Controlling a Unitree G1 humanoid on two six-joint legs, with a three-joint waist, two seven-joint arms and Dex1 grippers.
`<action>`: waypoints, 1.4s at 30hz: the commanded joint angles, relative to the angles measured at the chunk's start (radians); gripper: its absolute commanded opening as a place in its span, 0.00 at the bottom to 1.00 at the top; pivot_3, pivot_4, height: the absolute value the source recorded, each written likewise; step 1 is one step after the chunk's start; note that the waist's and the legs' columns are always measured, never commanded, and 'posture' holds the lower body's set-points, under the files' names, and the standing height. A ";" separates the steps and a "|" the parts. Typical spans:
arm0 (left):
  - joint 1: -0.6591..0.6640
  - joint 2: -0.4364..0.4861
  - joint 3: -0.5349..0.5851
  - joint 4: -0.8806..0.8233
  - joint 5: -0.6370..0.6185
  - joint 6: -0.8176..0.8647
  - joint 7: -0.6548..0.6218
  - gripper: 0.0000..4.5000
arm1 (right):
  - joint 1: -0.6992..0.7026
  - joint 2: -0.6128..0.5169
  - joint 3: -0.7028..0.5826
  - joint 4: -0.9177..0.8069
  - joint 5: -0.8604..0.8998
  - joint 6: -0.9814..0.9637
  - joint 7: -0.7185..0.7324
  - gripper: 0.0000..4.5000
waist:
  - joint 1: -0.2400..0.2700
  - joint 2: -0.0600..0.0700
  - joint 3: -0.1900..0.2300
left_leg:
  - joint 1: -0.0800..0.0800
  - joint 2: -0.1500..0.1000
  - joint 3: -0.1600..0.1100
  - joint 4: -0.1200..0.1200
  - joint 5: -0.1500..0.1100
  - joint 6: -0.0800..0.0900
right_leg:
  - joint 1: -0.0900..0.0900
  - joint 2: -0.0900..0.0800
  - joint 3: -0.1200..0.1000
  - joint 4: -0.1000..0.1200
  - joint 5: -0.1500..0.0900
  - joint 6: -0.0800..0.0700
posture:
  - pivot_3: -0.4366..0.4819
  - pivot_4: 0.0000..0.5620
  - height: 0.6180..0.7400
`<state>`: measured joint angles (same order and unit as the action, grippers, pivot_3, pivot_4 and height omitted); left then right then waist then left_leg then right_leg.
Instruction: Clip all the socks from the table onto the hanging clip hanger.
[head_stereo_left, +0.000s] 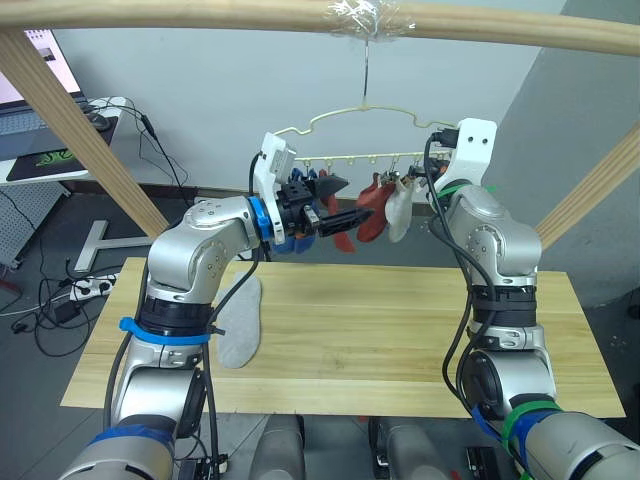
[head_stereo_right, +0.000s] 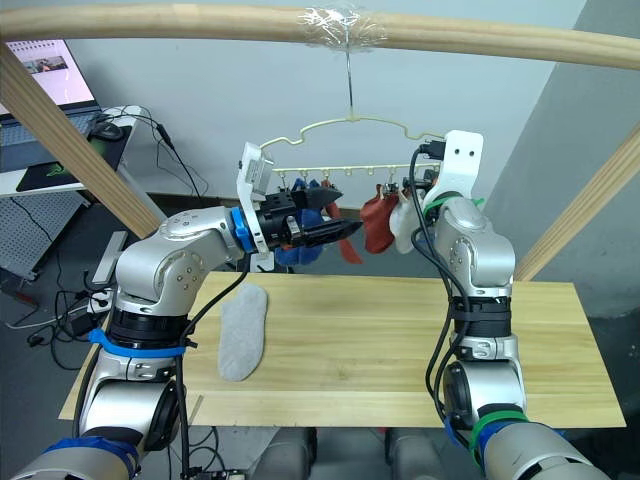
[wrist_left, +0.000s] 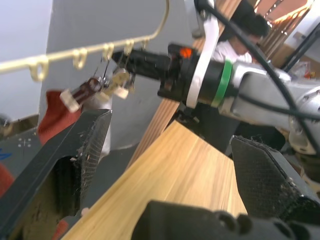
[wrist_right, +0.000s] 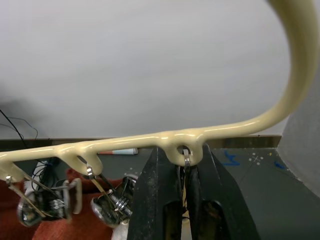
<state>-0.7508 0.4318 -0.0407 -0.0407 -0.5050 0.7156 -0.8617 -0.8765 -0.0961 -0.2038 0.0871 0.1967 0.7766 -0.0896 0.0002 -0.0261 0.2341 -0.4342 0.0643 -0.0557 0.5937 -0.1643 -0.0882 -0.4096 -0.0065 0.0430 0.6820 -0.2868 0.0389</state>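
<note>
The pale yellow clip hanger (head_stereo_left: 352, 112) hangs by its hook from the top pole. Blue socks (head_stereo_right: 290, 250), rust-red socks (head_stereo_left: 371, 216) and one light grey sock (head_stereo_left: 399, 213) hang from its clips. Another light grey sock (head_stereo_left: 240, 325) lies flat on the left part of the table (head_stereo_left: 400, 320). My left gripper (head_stereo_left: 350, 198) is raised just below the clip row, open and empty, its tips beside the red socks. My right gripper (wrist_right: 184, 167) is up at the hanger's right end, shut on the last clip under the wire loop.
Round wooden poles frame the scene: one across the top (head_stereo_left: 200, 20) and slanted ones at left (head_stereo_left: 80, 130) and right (head_stereo_left: 590, 190). A desk with a laptop (head_stereo_left: 40, 130) and cables stands behind on the left.
</note>
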 joint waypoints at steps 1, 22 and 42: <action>0.033 0.024 -0.014 -0.028 0.039 -0.021 0.024 0.97 | -0.018 -0.011 -0.008 -0.023 -0.002 -0.014 -0.007 0.00 | 0.000 0.000 0.000 | 0.000 0.000 0.000 0.000 0.000 0.000 | 0.000 0.000 0.000 0.000 0.000 0.000 | 0.62 0.37 1.00; 0.227 0.160 -0.017 0.577 0.385 -0.411 0.132 0.98 | -0.010 -0.014 0.004 -0.063 0.019 0.026 0.005 0.00 | 0.004 0.000 0.000 | 0.000 0.000 0.000 -0.001 0.000 0.000 | -0.001 0.000 0.000 0.000 0.000 0.000 | 0.61 0.37 1.00; 0.152 0.137 -0.057 0.897 0.514 -0.506 0.142 0.98 | -0.003 -0.018 0.001 -0.099 0.019 0.055 0.004 0.00 | 0.000 0.000 0.000 | 0.000 0.000 0.001 -0.001 0.000 0.000 | -0.001 0.000 0.000 0.001 0.000 0.000 | 0.59 0.37 1.00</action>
<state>-0.6031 0.5732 -0.0830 0.8338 -0.0159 0.2065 -0.7147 -0.8718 -0.1051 -0.1955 0.0404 0.2114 0.8407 -0.0884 0.0005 -0.0260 0.2341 -0.4339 0.0646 -0.0550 0.5928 -0.1643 -0.0881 -0.4106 -0.0065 0.0430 0.6828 -0.2868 0.0388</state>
